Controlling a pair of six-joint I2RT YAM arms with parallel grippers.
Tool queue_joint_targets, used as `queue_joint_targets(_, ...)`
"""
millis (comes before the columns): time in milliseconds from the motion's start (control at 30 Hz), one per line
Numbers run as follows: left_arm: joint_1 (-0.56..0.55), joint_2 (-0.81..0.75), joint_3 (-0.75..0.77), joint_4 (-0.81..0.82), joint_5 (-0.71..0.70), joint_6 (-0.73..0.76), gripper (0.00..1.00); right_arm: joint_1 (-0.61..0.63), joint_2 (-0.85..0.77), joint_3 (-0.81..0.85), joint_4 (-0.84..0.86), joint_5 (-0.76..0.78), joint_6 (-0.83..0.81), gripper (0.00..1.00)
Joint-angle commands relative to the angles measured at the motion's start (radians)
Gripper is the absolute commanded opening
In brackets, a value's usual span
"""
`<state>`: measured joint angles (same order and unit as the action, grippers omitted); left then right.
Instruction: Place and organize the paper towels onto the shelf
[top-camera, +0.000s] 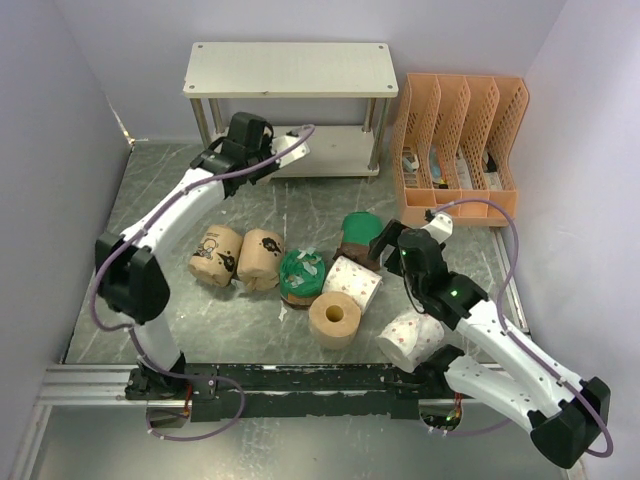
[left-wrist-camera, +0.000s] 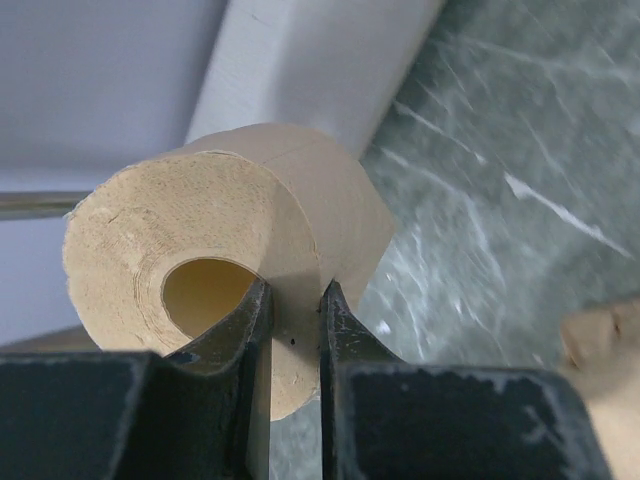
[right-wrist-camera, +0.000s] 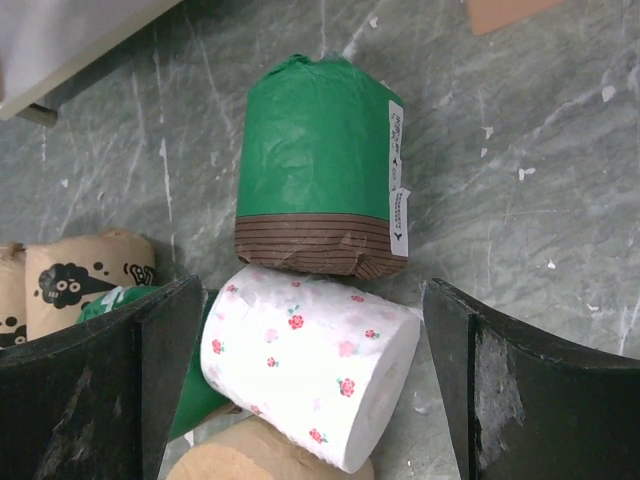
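My left gripper (top-camera: 250, 145) reaches to the left end of the shelf's (top-camera: 290, 70) lower board. In the left wrist view the gripper (left-wrist-camera: 295, 290) is shut on a plain tan roll (left-wrist-camera: 200, 220), one finger inside its core and one outside, beside the board (left-wrist-camera: 300, 70). My right gripper (top-camera: 388, 240) is open and hovers over a white pink-dotted roll (right-wrist-camera: 310, 370) and a green-wrapped roll (right-wrist-camera: 315, 160); neither finger touches them. On the table lie two labelled tan rolls (top-camera: 215, 255), a second green roll (top-camera: 302, 272), a plain tan roll (top-camera: 335, 318) and a second white roll (top-camera: 410, 338).
An orange perforated file organizer (top-camera: 460, 140) stands right of the shelf. A silver shelf leg (left-wrist-camera: 30, 205) shows behind the held roll. Grey walls enclose the table on three sides. A black rail (top-camera: 320, 380) runs along the near edge.
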<state>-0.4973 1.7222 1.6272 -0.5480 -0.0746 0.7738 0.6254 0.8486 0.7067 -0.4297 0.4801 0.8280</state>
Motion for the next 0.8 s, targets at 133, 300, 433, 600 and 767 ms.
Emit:
queue_joint_targets(133,0.056,0.257,0.322,0.182,0.013,-0.036,0.07,-0.008,-0.07,-0.017,-0.02,0.033,-0.048,0.91)
queue_joint_targets(300,0.087,0.466,0.545,0.111,-0.024,-0.039,0.09,-0.011,-0.051,0.041,-0.076,0.101,-0.117,0.92)
queue_joint_targets(433,0.109,0.553,0.595,0.1,-0.055,-0.03,0.13,-0.013,-0.054,0.078,-0.09,0.143,-0.162,0.92)
queue_joint_targets(600,0.155,0.598,0.583,0.15,-0.081,-0.003,0.17,-0.015,-0.098,0.069,-0.064,0.166,-0.203,0.92)
queue_joint_targets(767,0.184,0.638,0.622,0.154,-0.097,0.02,0.19,-0.017,-0.102,0.053,-0.057,0.177,-0.225,0.93)
